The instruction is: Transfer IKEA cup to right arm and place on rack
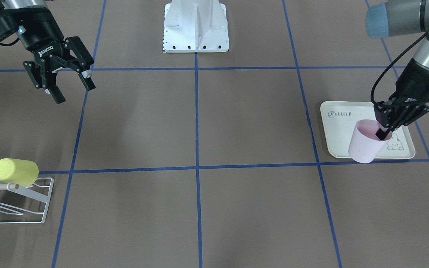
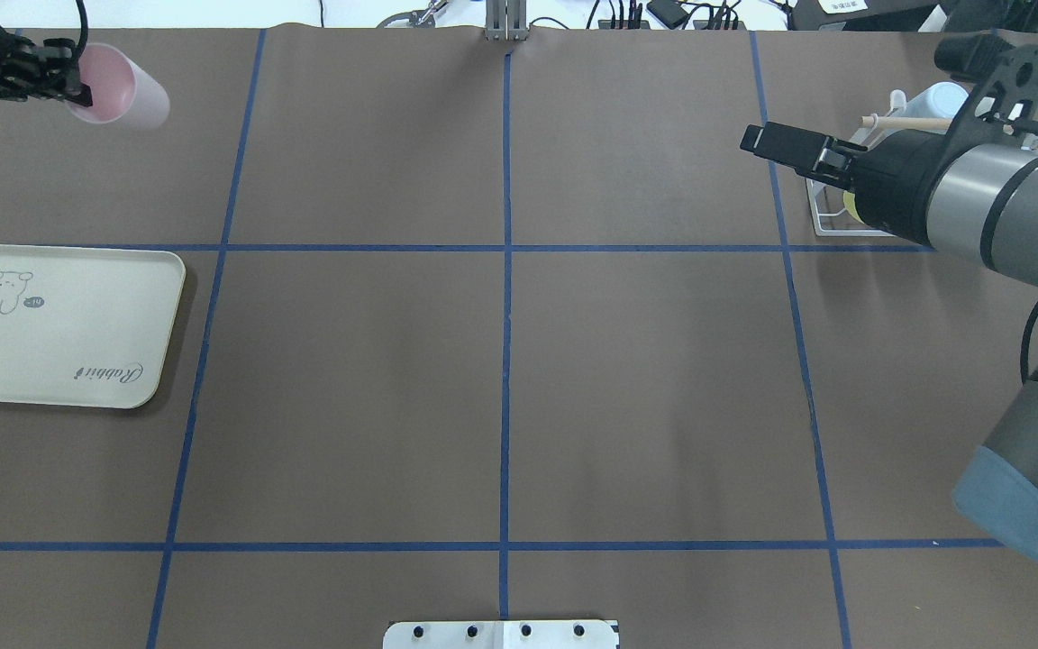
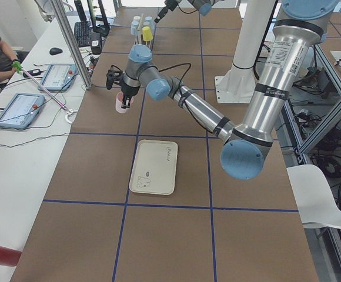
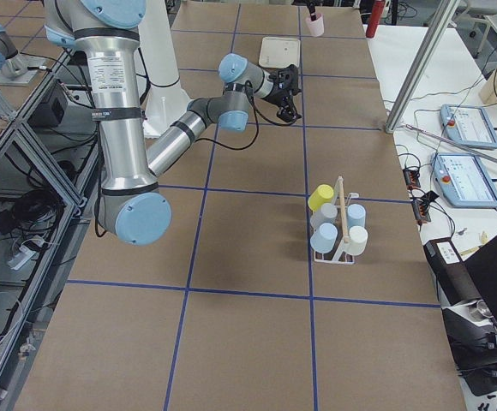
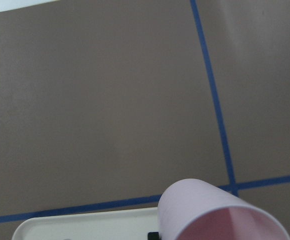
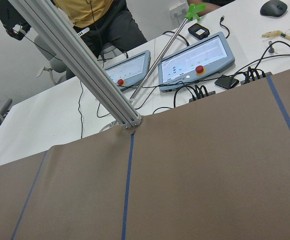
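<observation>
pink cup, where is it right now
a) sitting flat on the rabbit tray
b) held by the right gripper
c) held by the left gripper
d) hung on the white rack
C: the left gripper has its jaws clamped on the rim of the pink cup, one finger inside it, while the right gripper is open and holds nothing.

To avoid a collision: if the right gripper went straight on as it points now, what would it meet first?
Probably the bare table, before the aluminium post; the right gripper's wrist view shows nothing else ahead, though depth is unclear.
</observation>
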Robot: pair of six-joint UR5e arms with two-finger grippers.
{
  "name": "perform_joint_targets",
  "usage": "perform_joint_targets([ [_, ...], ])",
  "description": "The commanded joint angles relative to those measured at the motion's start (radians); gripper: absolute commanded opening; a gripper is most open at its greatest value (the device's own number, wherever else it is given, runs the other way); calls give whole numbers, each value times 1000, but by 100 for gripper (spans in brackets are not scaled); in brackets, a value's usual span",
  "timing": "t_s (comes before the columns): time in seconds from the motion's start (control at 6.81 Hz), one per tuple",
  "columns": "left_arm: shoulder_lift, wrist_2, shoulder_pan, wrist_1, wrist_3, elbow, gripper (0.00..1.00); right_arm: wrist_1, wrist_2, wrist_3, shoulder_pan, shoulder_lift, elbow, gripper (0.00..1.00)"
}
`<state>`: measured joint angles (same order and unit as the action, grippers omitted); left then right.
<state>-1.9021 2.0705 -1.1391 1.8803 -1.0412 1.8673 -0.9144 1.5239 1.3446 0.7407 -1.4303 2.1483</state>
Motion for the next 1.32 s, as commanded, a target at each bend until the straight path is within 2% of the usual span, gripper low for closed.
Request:
perform_joint_targets([
  [0.0, -15, 0, 4, 385, -313, -55, 0, 0, 7, 59, 0, 43, 1, 100],
  [0.15, -18, -1, 10, 548, -448, -91, 0, 15, 6, 67, 0, 56, 1, 100],
  [0.44, -75, -6, 45, 679, -575, -137, 0, 34, 5, 114, -1, 76, -7, 100],
  [0.59, -89, -73, 121, 747, -673, -149, 0, 34, 5, 134, -1, 83, -13, 100],
  [0.73, -119, -216, 212, 819, -786, -172, 0, 35, 5, 174, -3, 103, -13, 100],
  [1.03, -169, -408, 338, 980, -1002, -218, 0, 35, 1, 288, -3, 175, -37, 100],
  [1.18, -184, -490, 372, 1031, -1081, -221, 0, 99, -4, 353, -3, 188, -56, 100],
])
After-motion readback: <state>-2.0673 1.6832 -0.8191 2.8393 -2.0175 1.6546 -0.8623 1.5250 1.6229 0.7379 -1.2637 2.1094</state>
